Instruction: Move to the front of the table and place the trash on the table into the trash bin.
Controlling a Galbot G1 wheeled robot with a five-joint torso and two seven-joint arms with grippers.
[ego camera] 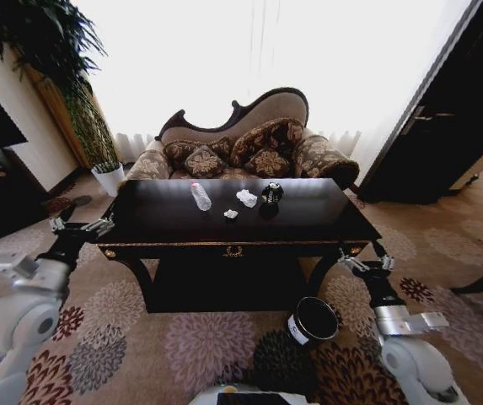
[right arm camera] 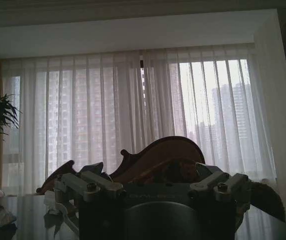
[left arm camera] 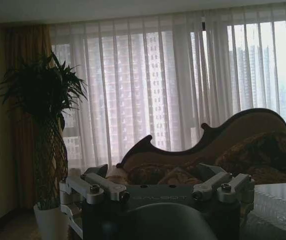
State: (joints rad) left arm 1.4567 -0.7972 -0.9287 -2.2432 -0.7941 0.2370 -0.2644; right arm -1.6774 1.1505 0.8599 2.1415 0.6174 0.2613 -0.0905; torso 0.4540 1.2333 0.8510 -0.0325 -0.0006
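Head view: glossy black-topped dark-wood table (ego camera: 308,221) sits mid-frame, with the ornate sofa (ego camera: 249,143) behind it. On the top, near center: clear plastic bottle (ego camera: 201,197) lying down, white paper wad (ego camera: 247,198), smaller white wad (ego camera: 231,214), black ball-like wad (ego camera: 272,192), all close together but apart. Small black cylindrical bin with white label (ego camera: 312,321) stands tilted on the carpet, lower right of the table front. Left gripper (ego camera: 79,225) hangs at the table's left corner, jaws spread, empty; right gripper (ego camera: 364,263) at the right front corner, jaws also spread, empty. Left wrist view: bottle at lower right, potted plant (left arm camera: 45,150) left. Right wrist view: paper wad at lower left on the tabletop.
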